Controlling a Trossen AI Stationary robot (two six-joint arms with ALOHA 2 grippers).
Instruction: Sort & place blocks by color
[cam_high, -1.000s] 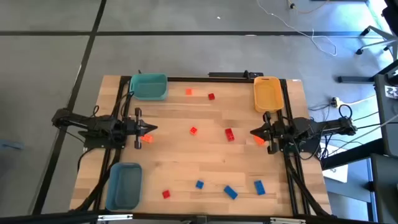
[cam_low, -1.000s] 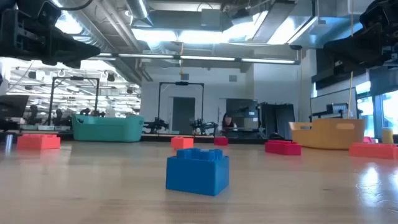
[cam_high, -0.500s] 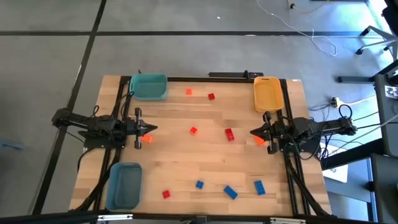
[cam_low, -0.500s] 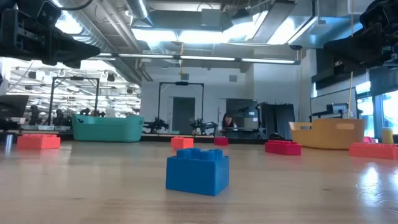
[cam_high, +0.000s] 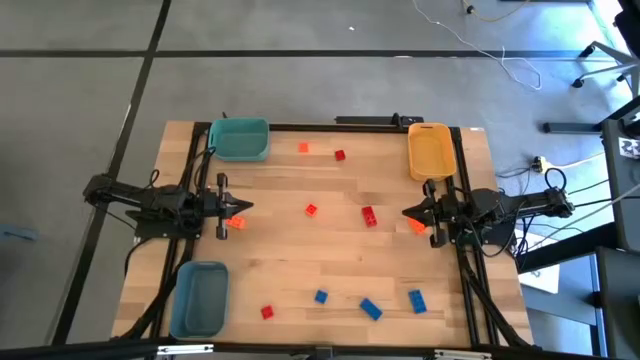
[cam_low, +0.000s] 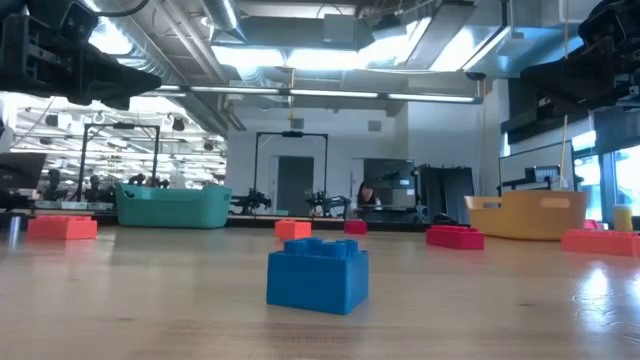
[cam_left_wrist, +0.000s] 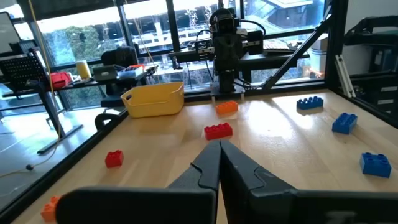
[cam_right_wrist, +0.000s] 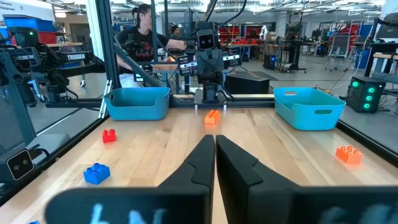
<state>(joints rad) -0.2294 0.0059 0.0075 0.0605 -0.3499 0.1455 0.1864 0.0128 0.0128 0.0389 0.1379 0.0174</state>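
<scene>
Blocks (cam_high: 369, 215) lie scattered over the surface (cam_high: 330, 270), none inside the teal bin (cam_high: 240, 140); left gripper (cam_high: 236, 207) and right gripper (cam_high: 411, 215) hover either side, fingers pressed together, empty.

Small studded plastic blocks lie scattered and apart on the bench (cam_high: 330, 250): an orange block (cam_high: 304, 148) and red block (cam_high: 340, 155) at the far edge, two red blocks (cam_high: 369, 215) mid-bench, and a red block (cam_high: 267, 312) with three blue blocks (cam_high: 370, 309) along the near edge.
</scene>
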